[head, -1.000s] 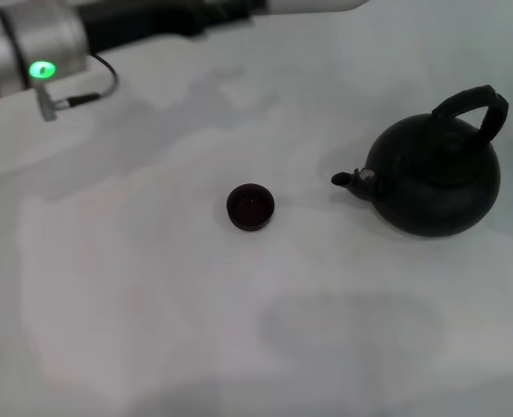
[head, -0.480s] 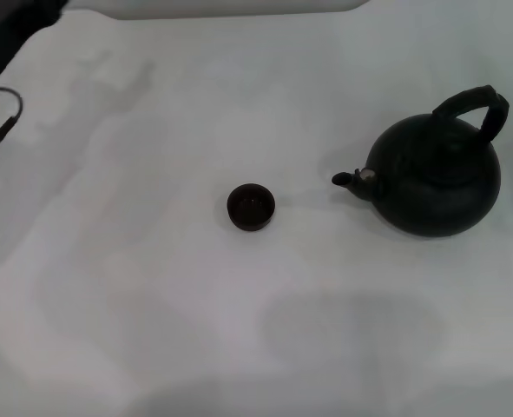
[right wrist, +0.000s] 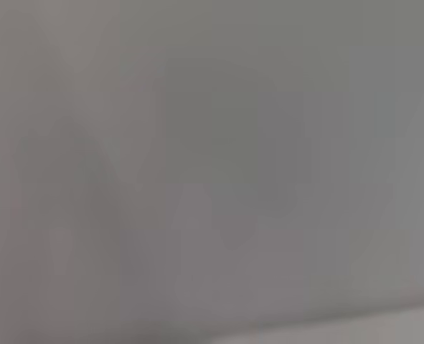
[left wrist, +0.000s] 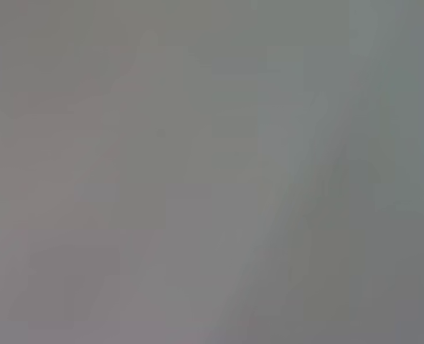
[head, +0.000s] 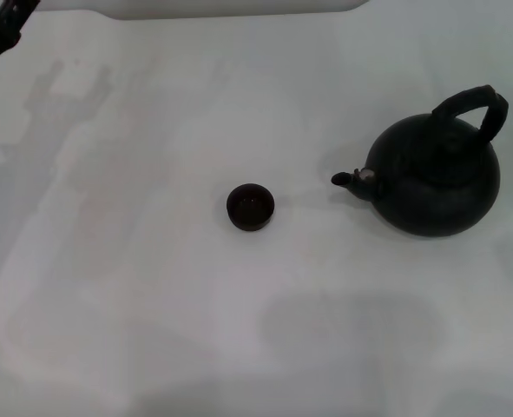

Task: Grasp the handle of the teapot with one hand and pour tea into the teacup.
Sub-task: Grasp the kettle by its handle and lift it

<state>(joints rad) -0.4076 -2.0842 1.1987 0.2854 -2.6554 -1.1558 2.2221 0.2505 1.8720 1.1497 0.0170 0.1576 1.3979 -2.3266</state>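
Head view: teapot (head: 434, 178) upright, apart from teacup (head: 251, 207).

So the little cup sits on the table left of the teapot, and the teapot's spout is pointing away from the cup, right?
Not quite. The head view shows the spout pointing toward the cup, not away from it. The rest holds: the cup sits on the table left of the teapot, apart from it.
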